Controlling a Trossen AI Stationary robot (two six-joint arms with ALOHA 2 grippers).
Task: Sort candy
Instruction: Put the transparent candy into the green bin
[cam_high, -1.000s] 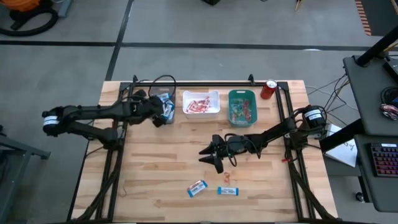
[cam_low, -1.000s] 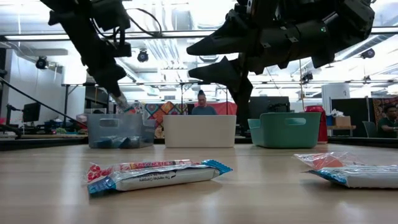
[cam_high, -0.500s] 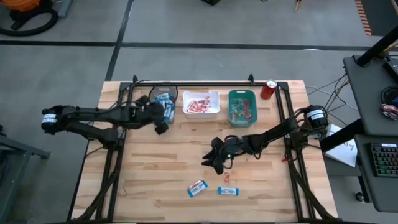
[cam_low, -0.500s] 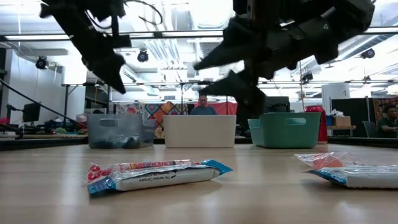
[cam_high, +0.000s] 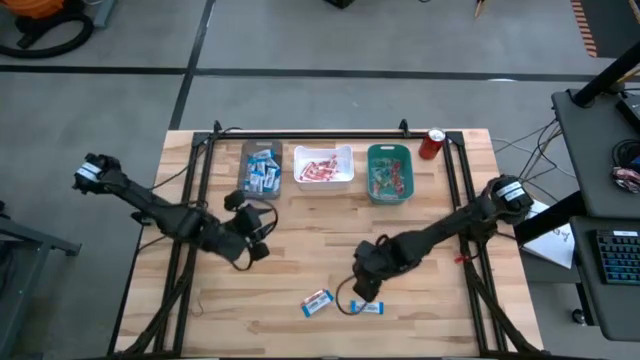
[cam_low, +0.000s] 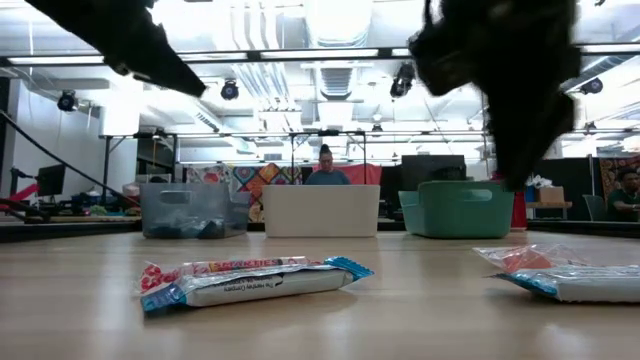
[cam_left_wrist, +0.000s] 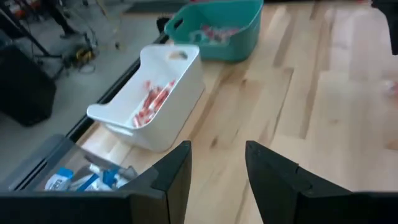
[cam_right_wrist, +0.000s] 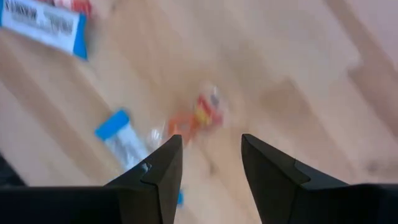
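Left drop done; right gripper (cam_high: 362, 290) now down over the orange-red twist (cam_right_wrist: 198, 119).
Left gripper (cam_high: 250, 243) empty, fingers parted, back at 8 o'clock of the bins; right fingers parted, not yet grasping.

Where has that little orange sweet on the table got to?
The small orange candy lies loose on the wooden table near its front edge, right under the open right gripper, beside a blue-and-white bar.

Three bins (cam_high: 323, 166) along table's (cam_high: 300, 240) far edge, candy (cam_high: 317, 302) near front.
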